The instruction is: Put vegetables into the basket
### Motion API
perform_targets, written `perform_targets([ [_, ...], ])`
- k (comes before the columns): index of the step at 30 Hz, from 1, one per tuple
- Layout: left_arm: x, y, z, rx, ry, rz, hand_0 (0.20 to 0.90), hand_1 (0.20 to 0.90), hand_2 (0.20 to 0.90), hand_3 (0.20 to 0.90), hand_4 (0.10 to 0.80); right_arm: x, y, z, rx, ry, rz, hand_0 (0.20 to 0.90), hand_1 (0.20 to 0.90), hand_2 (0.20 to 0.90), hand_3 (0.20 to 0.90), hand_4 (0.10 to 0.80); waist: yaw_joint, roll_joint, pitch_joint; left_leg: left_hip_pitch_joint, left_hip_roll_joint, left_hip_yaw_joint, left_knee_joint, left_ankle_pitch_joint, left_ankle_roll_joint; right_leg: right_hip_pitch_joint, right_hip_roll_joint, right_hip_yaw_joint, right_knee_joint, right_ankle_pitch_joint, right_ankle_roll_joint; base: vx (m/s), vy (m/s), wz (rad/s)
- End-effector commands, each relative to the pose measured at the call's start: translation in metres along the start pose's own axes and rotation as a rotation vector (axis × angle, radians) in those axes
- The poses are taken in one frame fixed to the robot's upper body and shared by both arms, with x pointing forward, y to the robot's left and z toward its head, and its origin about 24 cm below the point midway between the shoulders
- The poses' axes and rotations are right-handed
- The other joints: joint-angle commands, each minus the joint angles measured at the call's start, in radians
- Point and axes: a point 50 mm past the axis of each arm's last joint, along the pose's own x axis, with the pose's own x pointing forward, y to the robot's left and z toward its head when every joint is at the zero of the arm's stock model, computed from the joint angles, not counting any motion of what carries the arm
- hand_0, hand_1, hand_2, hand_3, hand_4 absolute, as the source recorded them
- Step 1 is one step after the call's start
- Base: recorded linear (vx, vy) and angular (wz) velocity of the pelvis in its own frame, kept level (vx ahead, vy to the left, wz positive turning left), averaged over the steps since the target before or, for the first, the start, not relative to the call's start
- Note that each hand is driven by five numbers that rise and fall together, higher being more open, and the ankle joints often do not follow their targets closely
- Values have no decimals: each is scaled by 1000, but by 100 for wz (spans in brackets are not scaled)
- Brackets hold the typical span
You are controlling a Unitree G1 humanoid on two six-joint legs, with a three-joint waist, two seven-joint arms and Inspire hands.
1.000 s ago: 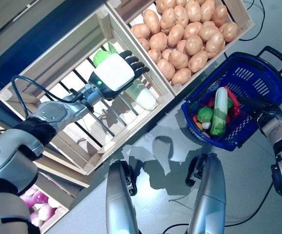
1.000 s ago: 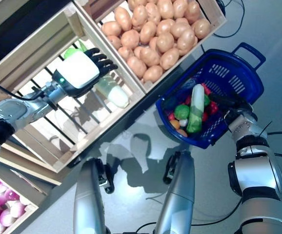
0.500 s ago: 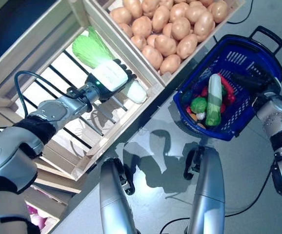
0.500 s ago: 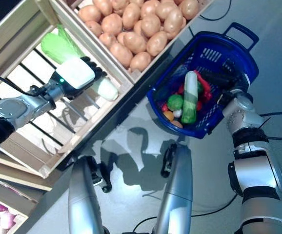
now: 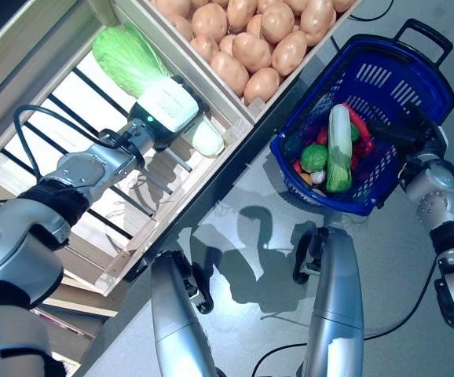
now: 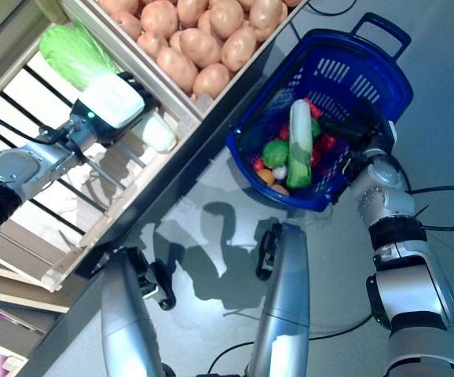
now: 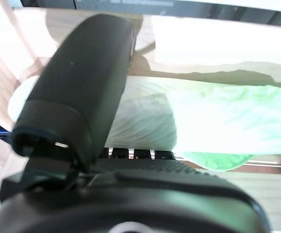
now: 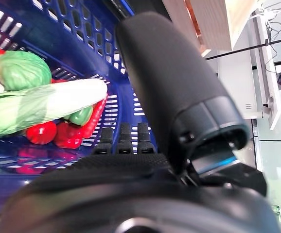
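Note:
A long napa cabbage [image 5: 129, 56], green-leafed with a white stem end [image 5: 208, 140], lies in a slatted wooden crate [image 5: 70, 118]. My left hand [image 5: 166, 107] is open at its middle; in the left wrist view my thumb [image 7: 82, 92] lies over the cabbage [image 7: 208, 116]. The blue basket [image 5: 384, 78] stands on the floor at the right. It holds another napa cabbage [image 5: 338, 149], a round green cabbage [image 5: 314, 156] and red peppers [image 8: 58, 135]. My right hand [image 5: 404, 135] is at the basket's near rim with straight fingers.
A crate of potatoes [image 5: 250, 39] stands next to the cabbage crate, close to the basket. The basket's handle [image 5: 423, 35] points away from me. Grey floor [image 5: 243, 204] lies between the stand and the basket.
The camera has shifted, so the whole scene moved. My left hand has come down onto the napa cabbage with its fingers still open. My right hand stays at the basket's rim.

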Motion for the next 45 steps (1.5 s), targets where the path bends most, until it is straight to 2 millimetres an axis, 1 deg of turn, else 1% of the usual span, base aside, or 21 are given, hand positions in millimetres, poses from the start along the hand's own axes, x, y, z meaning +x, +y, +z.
perform_targets([
  [1, 6, -1, -19, 48, 105, -183, 900, 900, 900, 900, 800, -3, 12, 27, 87, -192, 0, 900, 900, 900, 900, 800, -35, -45, -31, -93, 8, -37, -89, 25, -17, 15, -87, 70, 5, -18, 74, 0, 0, 0],
  [4, 8, -4, -17, 20, 127, -258, 900, 900, 900, 900, 800, -4, 15, 27, 86, -196, 10, 900, 900, 900, 900, 800, -38, -44, -30, -95, 9, -35, -83, 24, -11, 13, -88, 72, 10, -18, 71, 0, 0, 0],
  [5, 6, -8, -17, -6, 142, -285, 472, 472, 472, 472, 515, -5, 15, 26, 92, -201, 5, 900, 900, 900, 900, 800, -37, -43, -30, -91, 9, -33, -82, 25, -7, 16, -89, 72, 11, -18, 69, 0, 0, 0],
  [6, 5, -10, -17, -29, 157, -285, 300, 300, 300, 300, 400, -5, 15, 26, 99, -201, 4, 900, 900, 900, 900, 800, -36, -44, -31, -87, 9, -32, -82, 25, -5, 20, -89, 70, 11, -19, 68, 0, 0, 0],
  [12, -7, -23, -23, -88, 200, -211, 300, 300, 300, 300, 400, -9, 12, 19, 125, -201, 33, 900, 900, 900, 900, 800, -26, -43, -49, -49, 13, -21, -91, 31, 6, 60, -98, 58, 4, -22, 60, 33, -13, 0],
  [16, -18, -33, -26, -116, 220, -201, 300, 300, 300, 300, 400, -11, 14, 14, 135, -198, 49, 900, 900, 900, 900, 800, -19, -44, -65, -17, 16, -15, -110, 37, 8, 94, -106, 45, -13, -19, 59, 46, -9, -3],
  [19, -26, -41, -26, -170, 240, -164, 300, 300, 300, 300, 400, -14, 20, 9, 127, -195, 63, 900, 900, 900, 900, 800, -15, -45, -79, 15, 18, -5, -135, 47, 10, 126, -108, 31, -35, -13, 59, 36, 5, -5],
  [25, -32, -43, -26, -308, 284, -37, 300, 300, 300, 300, 400, -16, 25, 1, 110, -175, 77, 900, 900, 900, 900, 800, -9, -48, -95, 86, 23, 23, -198, 71, 17, 203, -107, 4, -104, 3, 57, 12, 6, -2],
  [26, -34, -44, -24, -348, 275, 18, 300, 300, 300, 300, 400, -17, 25, -3, 102, -170, 86, 900, 900, 900, 900, 800, -6, -51, -103, 114, 23, 33, -224, 80, 18, 235, -106, -8, -134, 9, 56, 36, 15, 0],
  [28, -36, -43, -22, -398, 277, 74, 300, 300, 300, 300, 400, -18, 28, -5, 88, -171, 103, 900, 900, 900, 900, 800, -4, -52, -107, 145, 23, 44, -255, 93, 17, 270, -103, -19, -170, 17, 55, 17, 8, -1],
  [31, -38, -35, -19, -486, 262, 204, 300, 300, 300, 300, 400, -22, 36, -6, 62, -194, 146, 900, 900, 900, 900, 800, 0, -53, -112, 211, 17, 72, -322, 120, 17, 346, -92, -40, -250, 35, 52, 0, 0, 0],
  [34, -40, -31, -17, -566, 266, 274, 300, 300, 300, 300, 400, -26, 43, -4, 35, -237, 192, 900, 900, 900, 900, 800, 6, -52, -115, 268, 9, 93, -377, 137, 18, 403, -86, -54, -304, 45, 49, -4, 34, 3],
  [35, -41, -27, -14, -637, 274, 331, 300, 300, 300, 300, 400, -30, 48, -1, 14, -286, 221, 900, 900, 900, 900, 800, 10, -52, -118, 302, 2, 102, -407, 146, 19, 434, -80, -58, -330, 48, 45, 11, 34, 4],
  [37, -43, -25, -12, -734, 285, 383, 300, 300, 300, 300, 400, -36, 58, 2, -31, -342, 285, 900, 900, 900, 900, 800, 13, -53, -122, 342, -6, 109, -439, 151, 22, 471, -75, -59, -357, 49, 42, 19, 26, 6],
  [38, -44, -23, -9, -810, 285, 426, 300, 300, 300, 300, 400, -41, 66, 3, -59, -378, 344, 900, 900, 900, 900, 800, 18, -54, -126, 365, -10, 110, -457, 153, 23, 492, -74, -61, -373, 49, 39, 33, 7, 4],
  [41, -46, -20, 5, -969, 250, 490, 300, 300, 300, 300, 400, -55, 83, -1, -141, -433, 506, 900, 900, 900, 900, 800, 27, -59, -142, 436, -25, 112, -523, 165, 25, 558, -70, -71, -426, 53, 32, 58, -7, 8],
  [42, -47, -19, 10, -1020, 234, 516, 300, 300, 300, 300, 400, -59, 87, -4, -171, -441, 546, 900, 900, 900, 900, 800, 31, -60, -148, 463, -32, 115, -549, 171, 25, 583, -68, -77, -447, 56, 30, 36, -6, 12],
  [43, -48, -19, 10, -1028, 232, 520, 300, 300, 300, 300, 400, -60, 88, -5, -178, -442, 555, 900, 900, 900, 900, 800, 31, -60, -148, 468, -33, 116, -553, 172, 25, 588, -68, -78, -451, 57, 29, 50, -17, 11],
  [45, -51, -14, 22, -1225, 186, 572, 300, 300, 300, 300, 400, -70, 94, -15, -250, -467, 649, 900, 900, 900, 900, 800, 44, -67, -172, 558, -46, 132, -636, 185, 29, 676, -64, -105, -523, 65, 27, 74, -36, 14],
])
